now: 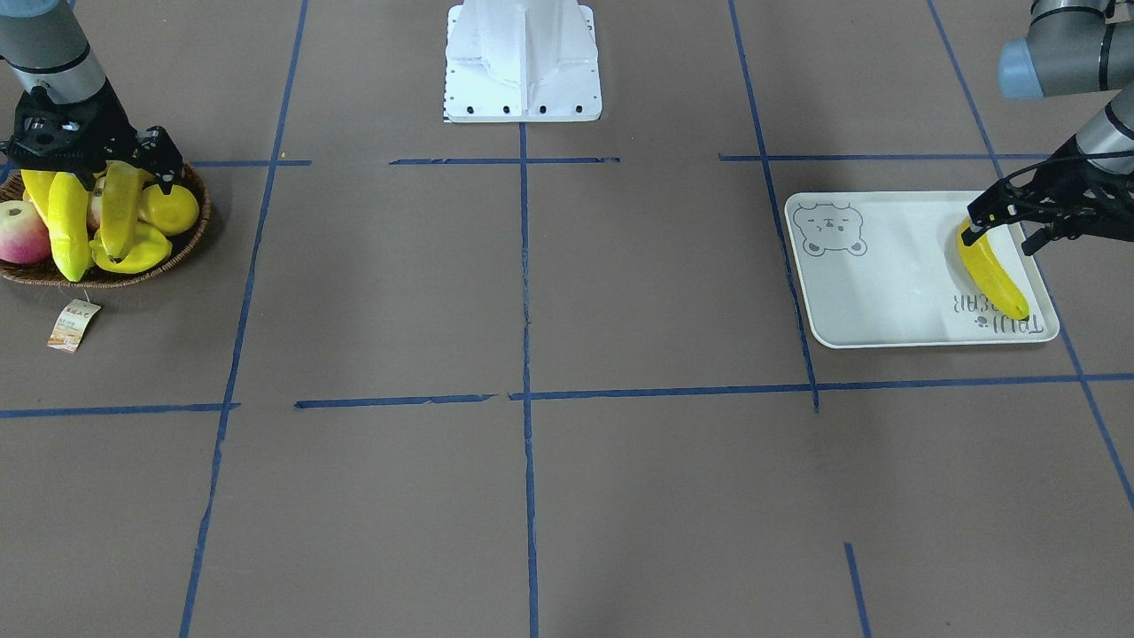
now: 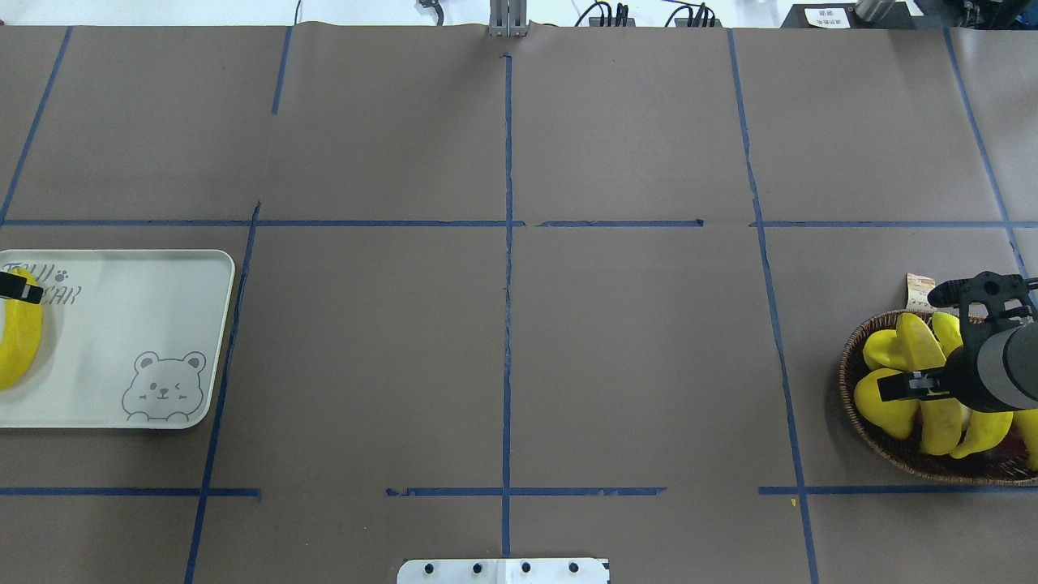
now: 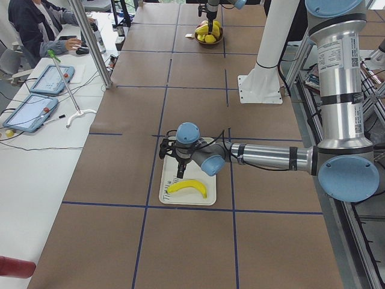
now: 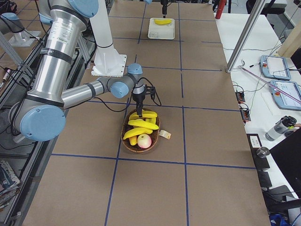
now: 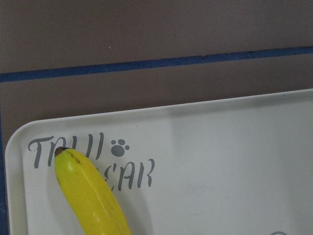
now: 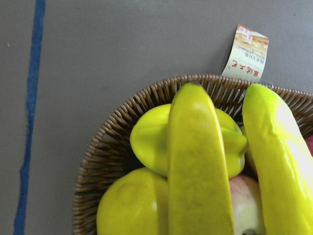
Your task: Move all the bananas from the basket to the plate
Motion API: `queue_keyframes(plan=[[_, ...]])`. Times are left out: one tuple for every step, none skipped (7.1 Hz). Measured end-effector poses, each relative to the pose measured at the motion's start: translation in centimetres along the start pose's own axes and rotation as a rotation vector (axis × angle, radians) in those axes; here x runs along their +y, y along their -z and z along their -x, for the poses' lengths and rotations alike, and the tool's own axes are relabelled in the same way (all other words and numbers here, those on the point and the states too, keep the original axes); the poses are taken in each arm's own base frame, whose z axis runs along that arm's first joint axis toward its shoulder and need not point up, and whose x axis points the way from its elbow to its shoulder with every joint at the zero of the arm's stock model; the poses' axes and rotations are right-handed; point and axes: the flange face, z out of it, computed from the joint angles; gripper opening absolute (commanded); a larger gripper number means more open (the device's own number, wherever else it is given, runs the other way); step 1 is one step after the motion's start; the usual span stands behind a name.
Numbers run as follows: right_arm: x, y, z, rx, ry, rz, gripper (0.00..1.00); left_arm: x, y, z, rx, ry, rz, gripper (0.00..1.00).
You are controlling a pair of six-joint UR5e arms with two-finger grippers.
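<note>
One banana (image 1: pixel 992 275) lies on the plate (image 1: pixel 886 283), over the lettering, and also shows in the left wrist view (image 5: pixel 90 196). My left gripper (image 1: pixel 1003 239) hangs open just above that banana's stem end, holding nothing. The basket (image 1: pixel 190 239) holds three more bananas among other fruit. My right gripper (image 1: pixel 97 177) is wide open low over the basket, its fingers on either side of one banana (image 1: pixel 120 213), which fills the middle of the right wrist view (image 6: pixel 195 166). A second banana (image 6: pixel 279 152) lies beside it.
The basket also holds a starfruit (image 6: pixel 151 142), a lemon (image 1: pixel 173 208) and an apple (image 1: pixel 22 232). A paper tag (image 1: pixel 73 325) lies by the rim. The robot's white base (image 1: pixel 523 62) stands at mid-table. Blue tape lines cross the brown table.
</note>
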Motion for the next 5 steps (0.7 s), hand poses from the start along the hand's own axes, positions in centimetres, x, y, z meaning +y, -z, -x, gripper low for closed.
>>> queue_keyframes(plan=[[0.9,-0.5,-0.1,0.021,0.020,0.003,0.89,0.0,0.0,0.0,0.000,0.000,0.000,1.00],[1.6,-0.8,-0.3,0.043,0.036,0.003,0.67,0.0,0.0,0.0,0.000,0.000,0.000,1.00],[2.0,-1.1,-0.3,0.058,0.046,0.005,0.34,0.0,0.0,0.1,-0.001,0.001,0.000,1.00],[2.2,-1.3,-0.3,0.064,0.051,0.007,0.14,0.1,0.0,0.1,-0.001,0.002,0.001,1.00],[2.3,-1.3,-0.2,0.066,0.054,0.007,0.04,0.1,-0.1,0.2,-0.002,0.003,0.002,1.00]])
